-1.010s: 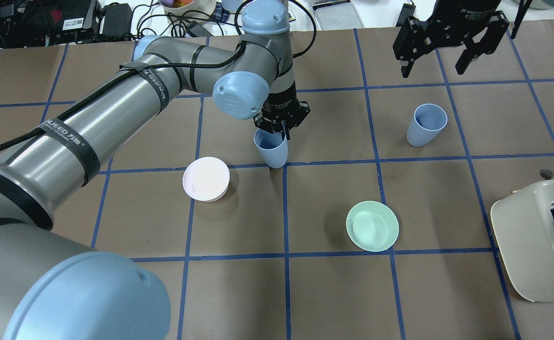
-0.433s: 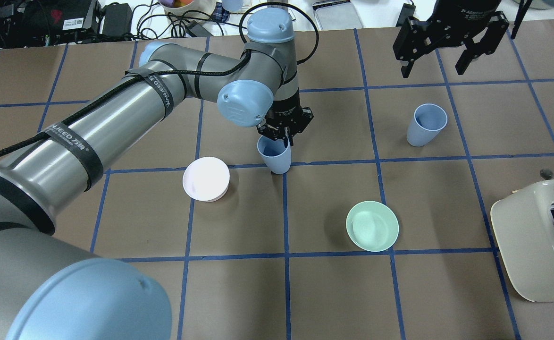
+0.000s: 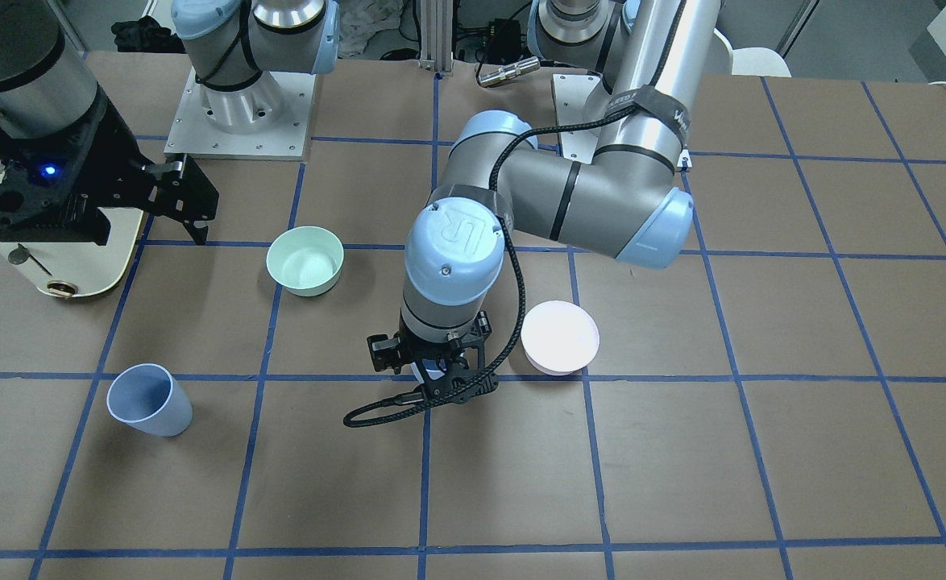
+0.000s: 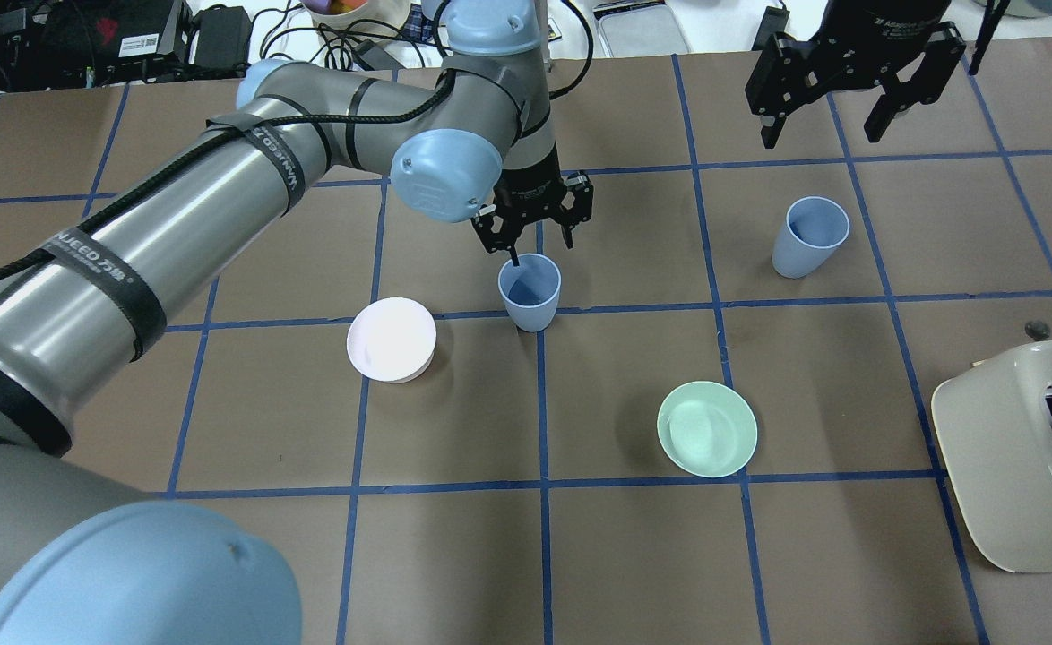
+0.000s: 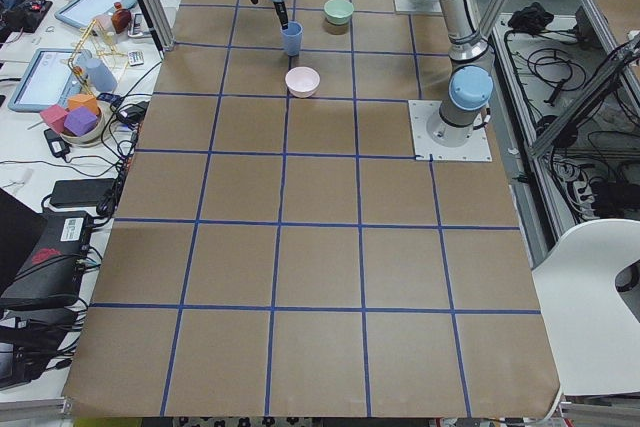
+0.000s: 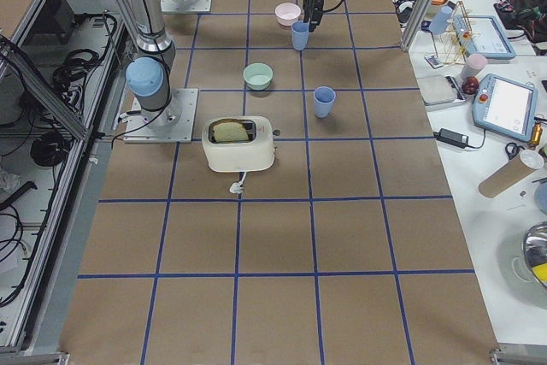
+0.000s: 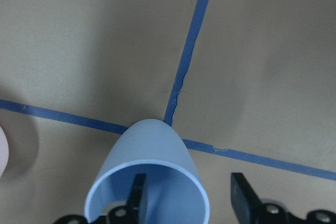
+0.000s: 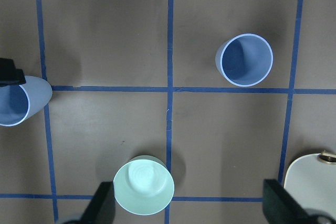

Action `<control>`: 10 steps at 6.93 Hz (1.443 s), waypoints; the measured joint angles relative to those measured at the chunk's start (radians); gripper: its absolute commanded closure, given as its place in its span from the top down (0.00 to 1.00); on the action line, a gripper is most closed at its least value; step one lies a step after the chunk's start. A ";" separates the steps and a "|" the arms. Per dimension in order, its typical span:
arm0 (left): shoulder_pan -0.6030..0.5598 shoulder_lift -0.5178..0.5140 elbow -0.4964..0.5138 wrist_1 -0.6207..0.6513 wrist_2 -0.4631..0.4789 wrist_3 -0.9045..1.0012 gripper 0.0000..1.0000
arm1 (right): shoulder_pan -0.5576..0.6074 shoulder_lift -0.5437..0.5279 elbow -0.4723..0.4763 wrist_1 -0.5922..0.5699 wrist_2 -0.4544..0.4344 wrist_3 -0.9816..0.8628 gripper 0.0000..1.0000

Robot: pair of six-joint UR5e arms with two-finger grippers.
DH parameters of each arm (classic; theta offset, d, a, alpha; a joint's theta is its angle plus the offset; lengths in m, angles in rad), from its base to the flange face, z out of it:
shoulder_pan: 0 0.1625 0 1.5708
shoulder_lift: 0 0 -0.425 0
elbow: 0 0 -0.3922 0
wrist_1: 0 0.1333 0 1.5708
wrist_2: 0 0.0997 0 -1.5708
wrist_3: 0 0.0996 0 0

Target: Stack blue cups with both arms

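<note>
Overhead exterior: the left end effector [image 4: 539, 249] is standing open over the first blue cup [image 4: 530, 296], which is sitting upright mid-worktop. One finger is dipping inside the rim and the other is outside it. The second blue cup [image 4: 808, 240] is standing upright toward the right edge. The right end effector [image 4: 822, 134] is hanging open and empty near the far right corner.

Exterior front-facing: the left wrist is hiding the first blue cup, so I am not judging clearance here. A cable loop [image 3: 376, 412] is sagging low beside the wrist and could drag.

Left wrist-mounted: the fingers are straddling one wall only. I am releasing a thin rim pinch, so opening off-centre could shove or tip the cup.

Right wrist-mounted: the fingers are spread wide with nothing between them. The mint bowl [image 8: 144, 184] is sitting between the two cups, nearer the robot's edge, so a low carry could clip it.

Exterior left and exterior right: both cups are reading upright and well apart. Misalignment at nesting could topple the second blue cup.
</note>
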 measured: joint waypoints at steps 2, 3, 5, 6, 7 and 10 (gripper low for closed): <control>0.052 0.094 0.091 -0.160 -0.023 0.109 1.00 | 0.000 0.000 0.000 0.000 0.000 0.000 1.00; 0.083 0.153 0.129 -0.258 -0.028 0.229 1.00 | 0.000 0.001 0.000 0.000 0.000 -0.001 1.00; 0.156 0.289 0.141 -0.390 -0.003 0.417 1.00 | -0.004 0.006 -0.004 0.000 -0.006 -0.009 1.00; 0.200 0.350 0.096 -0.434 0.042 0.505 1.00 | -0.011 0.011 -0.006 0.000 -0.018 -0.014 1.00; 0.246 0.414 0.013 -0.439 0.079 0.571 1.00 | -0.027 0.032 -0.010 -0.001 -0.031 -0.018 1.00; 0.297 0.526 -0.190 -0.251 0.107 0.616 1.00 | -0.111 0.139 -0.005 -0.078 -0.039 -0.060 0.99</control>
